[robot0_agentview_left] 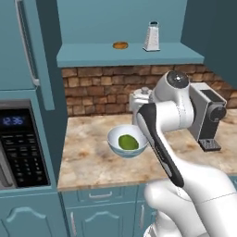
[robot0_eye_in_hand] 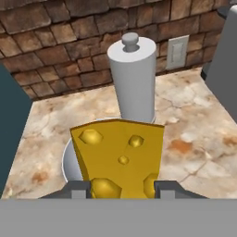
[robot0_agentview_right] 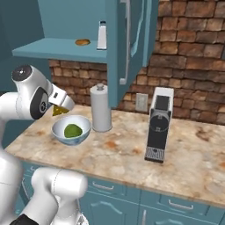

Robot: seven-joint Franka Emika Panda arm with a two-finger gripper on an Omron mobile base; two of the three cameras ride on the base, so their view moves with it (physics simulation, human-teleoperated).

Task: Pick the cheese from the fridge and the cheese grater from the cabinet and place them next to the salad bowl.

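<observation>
Cheese (robot0_eye_in_hand: 121,157) pinched in my pincer (robot0_eye_in_hand: 122,190), carried over table (robot0_eye_in_hand: 194,152) to drop by salad bowl (robot0_agentview_right: 70,130); grater (robot0_agentview_left: 151,37) waits at 12 o'clock.

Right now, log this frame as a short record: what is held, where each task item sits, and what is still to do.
held: cheese, gripped between the jaws of the gripper
gripper position: above the counter, near the salad bowl
salad bowl: on the counter, green lump inside, beside the white roll
cheese grater: upright on the cabinet shelf, near a flat orange-brown bun
cabinet door: open
remaining: set the cheese down, fetch the grater
</observation>
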